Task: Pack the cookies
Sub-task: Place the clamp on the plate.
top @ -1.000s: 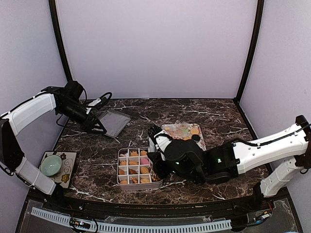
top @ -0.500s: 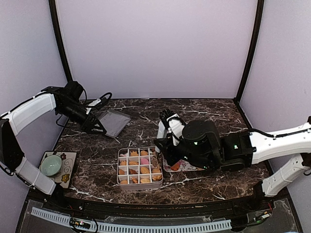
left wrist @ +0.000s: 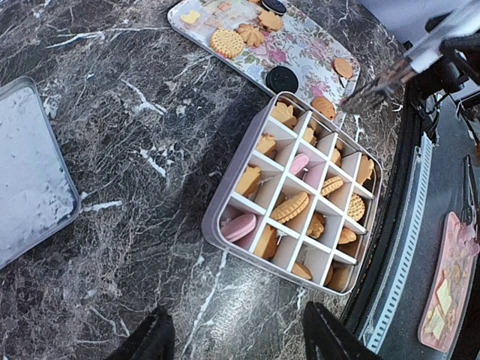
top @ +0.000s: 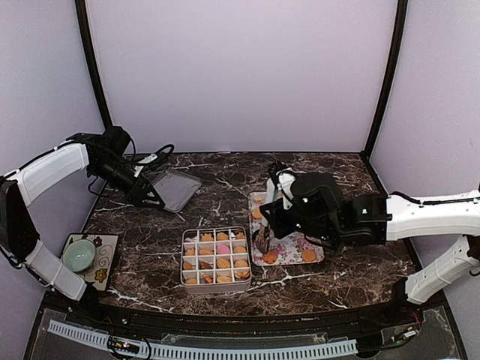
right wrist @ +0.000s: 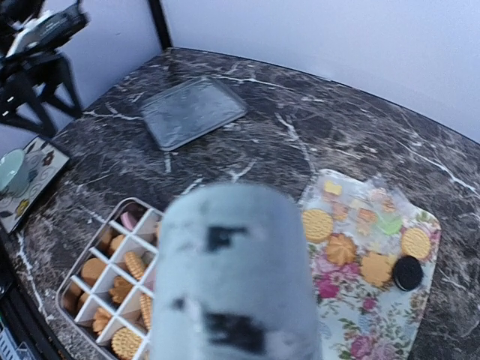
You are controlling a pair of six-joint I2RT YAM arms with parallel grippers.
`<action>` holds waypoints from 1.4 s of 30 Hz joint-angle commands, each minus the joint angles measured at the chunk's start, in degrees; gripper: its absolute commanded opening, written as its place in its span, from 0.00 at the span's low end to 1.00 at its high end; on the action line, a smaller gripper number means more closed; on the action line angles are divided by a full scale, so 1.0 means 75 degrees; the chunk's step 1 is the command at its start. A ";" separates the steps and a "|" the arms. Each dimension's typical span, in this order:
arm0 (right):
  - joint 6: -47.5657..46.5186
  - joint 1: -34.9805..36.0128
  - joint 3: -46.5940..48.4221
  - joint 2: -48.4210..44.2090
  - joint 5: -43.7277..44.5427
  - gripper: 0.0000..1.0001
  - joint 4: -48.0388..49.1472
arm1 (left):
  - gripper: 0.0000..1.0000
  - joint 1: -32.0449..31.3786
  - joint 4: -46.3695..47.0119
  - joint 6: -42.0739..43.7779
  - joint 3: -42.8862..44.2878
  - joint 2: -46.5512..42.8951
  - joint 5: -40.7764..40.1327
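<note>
Swung right, right gripper (top: 268,223) holds tongs (top: 262,241) above loose cookies (top: 271,257).

This is a robot test booth in a lab. Plain lilac walls (top: 240,75) close it in on the left, far and right sides, joined by black posts (top: 94,64). A left arm (top: 52,169) and a right arm (top: 427,217), both white and black, stand at the near edge of a marble-print table (top: 330,172), with a white slotted rail (top: 202,349) nearer still. The props are few: a divided tin (top: 214,287) of cookies (left wrist: 291,206), a floral tray (top: 294,244), tongs (left wrist: 382,82), a lid (top: 176,189) and a bowl (top: 78,256).
</note>
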 commanded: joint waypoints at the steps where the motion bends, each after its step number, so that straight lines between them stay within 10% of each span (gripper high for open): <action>1: 0.0657 -0.1231 -0.0043 -0.0748 -0.0725 0.25 -0.0608 | 0.61 0.0170 -0.0309 -0.0090 0.0169 0.0130 -0.0164; 21: 0.3664 -0.6166 -0.1471 -0.0210 -0.4052 0.35 -0.0916 | 0.69 0.0380 0.0964 -0.0630 -0.0306 0.0610 -0.1038; 42: 0.5121 -0.6695 -0.2033 0.0188 -0.4246 0.63 0.0772 | 0.54 -0.0092 0.1762 -0.0876 0.1508 0.3869 -0.2417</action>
